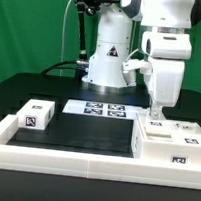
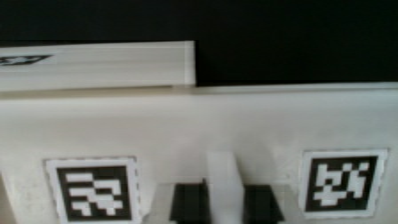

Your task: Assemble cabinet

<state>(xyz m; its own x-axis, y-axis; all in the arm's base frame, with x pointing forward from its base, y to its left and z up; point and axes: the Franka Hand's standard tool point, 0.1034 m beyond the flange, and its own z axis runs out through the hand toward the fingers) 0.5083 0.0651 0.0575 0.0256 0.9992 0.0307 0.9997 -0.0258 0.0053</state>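
**Arm and tool.** The arm (image 1: 160,44) stood over the exterior view's right side of the table (image 1: 85,135), with the wrist pointing straight down. The gripper (image 1: 155,114) was down at the top of the shell (image 1: 164,145), its tips level with the shell's upper surface.

**Tool state.** In the wrist view the two dark fingers (image 2: 185,205) stood on either side of a thin upright white rib (image 2: 222,175) on a separate tagged piece at the shell, each just beside it. The picture was blurred. I could not tell whether the fingers were pressing on the rib or only flanking it.

**Shell.** It was white and boxy. It sat at the exterior view's right front corner of the table, against the rim (image 1: 72,164). A front tag (image 1: 179,159) showed on the face toward the camera, and smaller tagged surfaces lay on its top, just beside the gripper. The wrist view showed one tag (image 2: 93,190) outside one finger and a second tag (image 2: 342,180) outside the other. Both were on the separate piece, beside the rib.

**Block.** The block (image 1: 35,115) was small and white, with tags on its top and front. It lay at the exterior view's left, just inside the rim and well apart from the shell.

**Marker board.** The marker board (image 1: 96,109) lay flat at the back centre of the table, in front of the arm's base. It was between the block and the shell and touched neither.

**Shell wall.** Beyond the piece at the fingers, the wrist view showed the shell's own tagged side wall against the black table.
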